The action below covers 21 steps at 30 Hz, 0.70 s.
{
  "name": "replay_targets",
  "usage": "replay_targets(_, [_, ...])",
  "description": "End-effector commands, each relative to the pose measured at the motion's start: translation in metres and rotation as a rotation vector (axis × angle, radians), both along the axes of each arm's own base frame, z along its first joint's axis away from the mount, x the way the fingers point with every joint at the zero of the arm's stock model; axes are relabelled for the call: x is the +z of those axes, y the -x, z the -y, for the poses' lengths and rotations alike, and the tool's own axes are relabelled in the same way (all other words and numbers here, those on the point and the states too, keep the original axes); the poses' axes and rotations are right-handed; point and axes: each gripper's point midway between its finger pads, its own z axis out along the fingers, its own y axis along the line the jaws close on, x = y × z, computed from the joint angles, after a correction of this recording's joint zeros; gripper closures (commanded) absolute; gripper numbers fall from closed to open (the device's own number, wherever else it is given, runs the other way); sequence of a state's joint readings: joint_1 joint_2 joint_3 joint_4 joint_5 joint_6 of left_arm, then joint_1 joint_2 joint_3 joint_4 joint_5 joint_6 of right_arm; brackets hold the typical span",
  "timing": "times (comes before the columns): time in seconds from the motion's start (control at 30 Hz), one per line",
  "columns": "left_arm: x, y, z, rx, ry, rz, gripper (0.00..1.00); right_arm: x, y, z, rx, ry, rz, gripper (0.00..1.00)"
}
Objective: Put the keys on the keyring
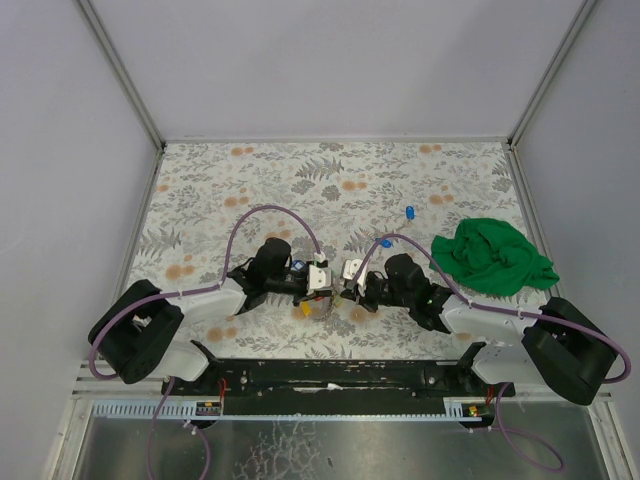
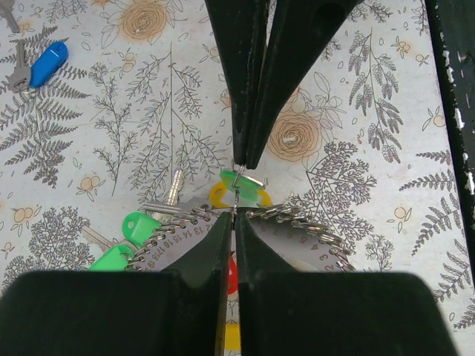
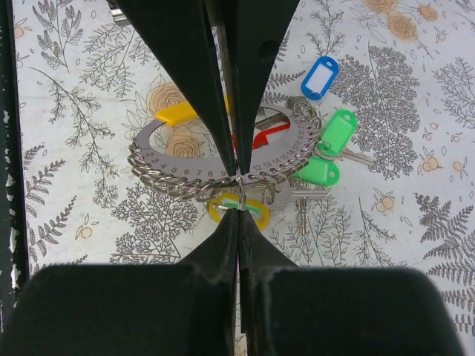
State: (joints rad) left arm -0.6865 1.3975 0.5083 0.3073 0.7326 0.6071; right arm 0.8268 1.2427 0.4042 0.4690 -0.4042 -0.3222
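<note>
The keyring (image 3: 178,175) is a flat grey numbered ring edged with small split rings, held up between both grippers off the table; it also shows in the left wrist view (image 2: 312,226). Green tagged keys (image 3: 335,127), a red tag (image 3: 271,137), a yellow tag (image 3: 178,113) and a blue tag (image 3: 319,78) sit around it. My left gripper (image 2: 234,216) is shut on the keyring's edge. My right gripper (image 3: 239,211) is shut on the thin ring of a yellow-and-green tagged key (image 3: 254,213) right at that edge. The fingertips nearly touch in the top view, left (image 1: 328,288) and right (image 1: 345,288).
A blue tagged key (image 1: 409,212) lies loose farther back on the patterned table. Another blue tagged key (image 2: 46,63) lies near the right arm. A crumpled green cloth (image 1: 492,256) is at the right. White walls enclose the table on three sides.
</note>
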Motion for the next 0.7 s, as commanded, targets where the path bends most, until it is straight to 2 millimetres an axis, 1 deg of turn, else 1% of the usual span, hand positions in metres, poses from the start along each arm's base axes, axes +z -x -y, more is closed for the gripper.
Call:
replay_targets(0.0, [0.0168,-0.0114,0.008,0.002,0.037,0.07,1.0,0.0208,-0.0021,-0.009,0.012,-0.046,0.031,1.0])
replay_targets(0.37, [0.0173,-0.0114,0.0087,0.0,0.037,0.069,1.0,0.0223,-0.0027,-0.0087,0.008,-0.049,0.038,1.0])
replay_targets(0.67, [0.0181,-0.0075,0.0096,-0.02,0.047,0.061,1.0,0.0222,-0.0045,-0.0096,0.002,-0.049,0.037,1.0])
